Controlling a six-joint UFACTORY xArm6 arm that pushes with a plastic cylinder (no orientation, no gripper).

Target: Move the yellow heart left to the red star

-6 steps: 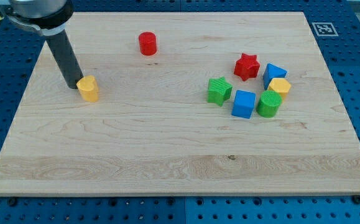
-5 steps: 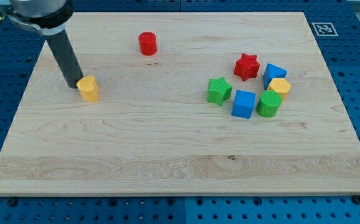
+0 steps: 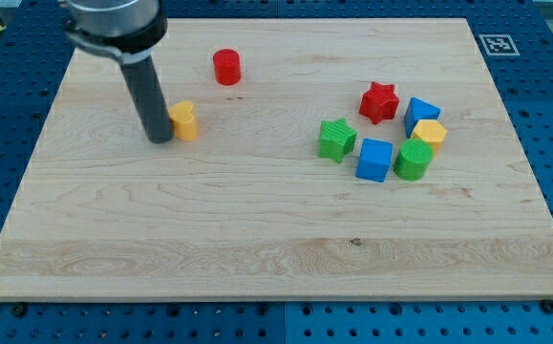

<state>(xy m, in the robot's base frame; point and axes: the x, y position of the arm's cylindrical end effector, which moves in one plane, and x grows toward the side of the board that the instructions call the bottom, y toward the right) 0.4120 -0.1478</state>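
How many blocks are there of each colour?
Red: 2, the red cylinder and red star
Yellow: 2, the yellow heart and another yellow block
Green: 2
Blue: 2
Total: 8

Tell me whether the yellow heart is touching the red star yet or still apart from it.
Apart. The yellow heart sits far to the view's left of the red star, bare board between them; my tip is against its left side.

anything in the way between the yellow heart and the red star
Nothing visible. My tip sits against the yellow heart on its left in the view, and bare board lies between it and the red star.
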